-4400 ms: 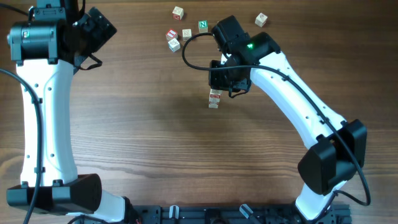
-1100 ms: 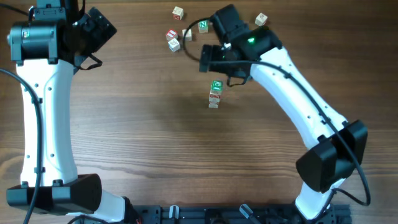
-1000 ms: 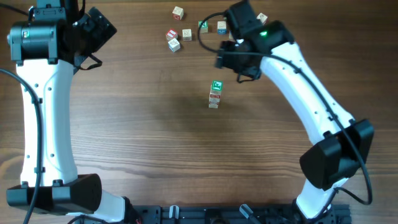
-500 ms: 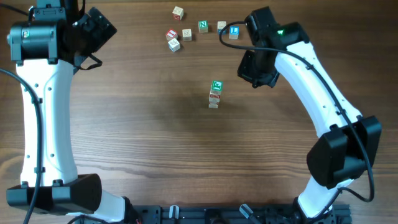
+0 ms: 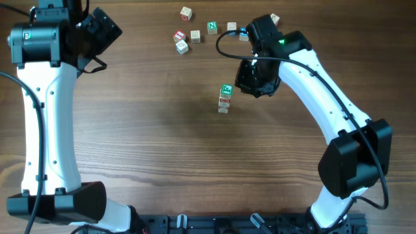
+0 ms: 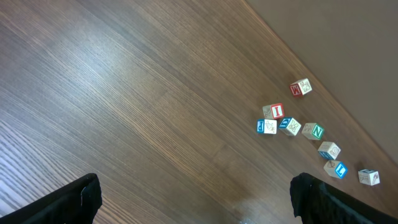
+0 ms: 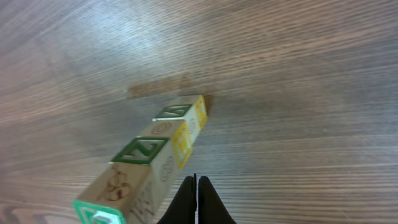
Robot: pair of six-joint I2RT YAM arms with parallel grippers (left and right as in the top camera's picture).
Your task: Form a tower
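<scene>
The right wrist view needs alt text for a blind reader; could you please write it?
A narrow tower of pale wooden letter cubes stands on the wooden table, seen from above, its green-faced top cube nearest the camera at lower left. The right pincer, shut and empty, points down just beside it.

A dark brown bench (image 5: 162,149) with fine wood grain running side to side lies under soft, even light. A black rail (image 5: 214,224) lines its near edge. Past the far edge is a plain brown surface (image 6: 348,37).
</scene>
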